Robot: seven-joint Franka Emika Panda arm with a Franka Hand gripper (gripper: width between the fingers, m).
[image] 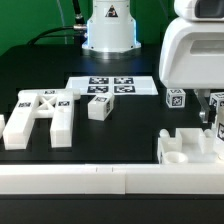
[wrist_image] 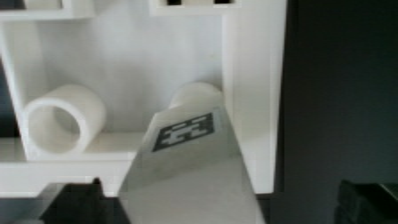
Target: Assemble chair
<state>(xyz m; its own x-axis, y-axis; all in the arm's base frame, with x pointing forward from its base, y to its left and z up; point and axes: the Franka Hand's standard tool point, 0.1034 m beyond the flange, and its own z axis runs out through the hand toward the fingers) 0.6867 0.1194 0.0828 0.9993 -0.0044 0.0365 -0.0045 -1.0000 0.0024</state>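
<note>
One tagged bar lies between the fingers of the tool, its long axis running straight ahead to the notched block on the desk at the exterior view's right; whether the fingers clamp it cannot be told

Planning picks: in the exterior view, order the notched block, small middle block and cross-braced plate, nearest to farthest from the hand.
1. notched block, beside the hand, exterior view's right.
2. small block, mid-scene.
3. cross-braced plate, exterior view's far left.
</note>
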